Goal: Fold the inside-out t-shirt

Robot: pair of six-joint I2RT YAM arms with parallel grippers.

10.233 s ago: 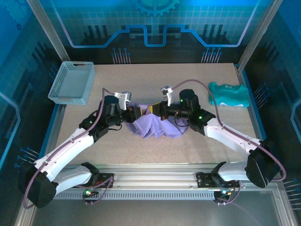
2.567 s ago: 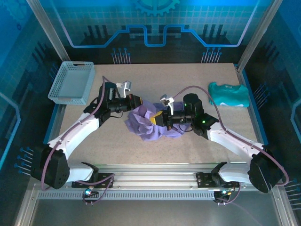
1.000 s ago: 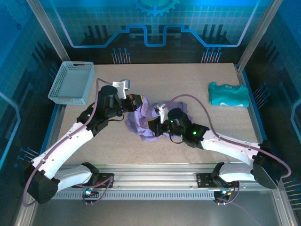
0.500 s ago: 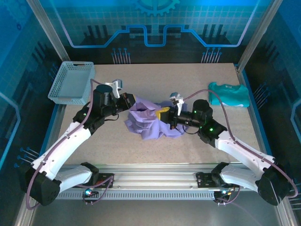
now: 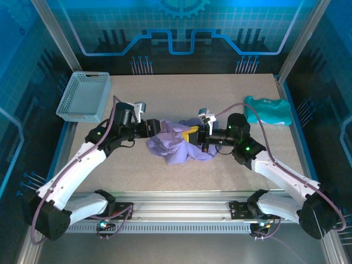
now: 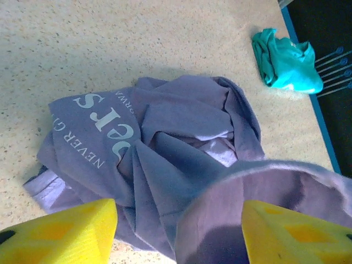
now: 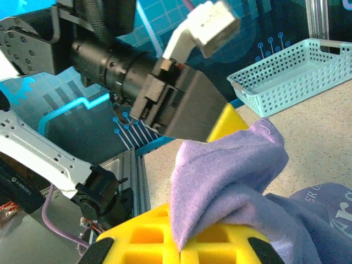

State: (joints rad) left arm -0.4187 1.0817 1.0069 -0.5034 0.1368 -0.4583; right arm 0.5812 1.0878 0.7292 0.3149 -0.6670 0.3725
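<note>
A lavender t-shirt [image 5: 175,144] is lying crumpled in a loose heap near the middle of a speckled beige surface [image 5: 192,91], between two white robot arms that are reaching in from either side. The left tool [image 5: 153,127] is sitting at the heap's left edge with its jaws standing apart. In the left wrist view its two yellow pads [image 6: 60,231] are well separated, and a rounded fold of the shirt is hanging behind the pad on the right without being pinched. Below that camera the shirt [image 6: 165,137] is showing pale lettering [image 6: 102,118] across a bunched panel. The right tool [image 5: 191,132] is meeting the heap's right side and is clenched on the cloth. In the right wrist view a peak of lavender fabric [image 7: 231,176] is rising out of its closed yellow pads [image 7: 159,239], with the dark body of the left tool [image 7: 181,107] hanging close in front. A pale mesh basket [image 5: 82,98] is sitting at the far left corner of the surface, well apart from the shirt. A smaller teal garment [image 5: 268,111] is lying near the right edge, beyond the right arm.
</note>
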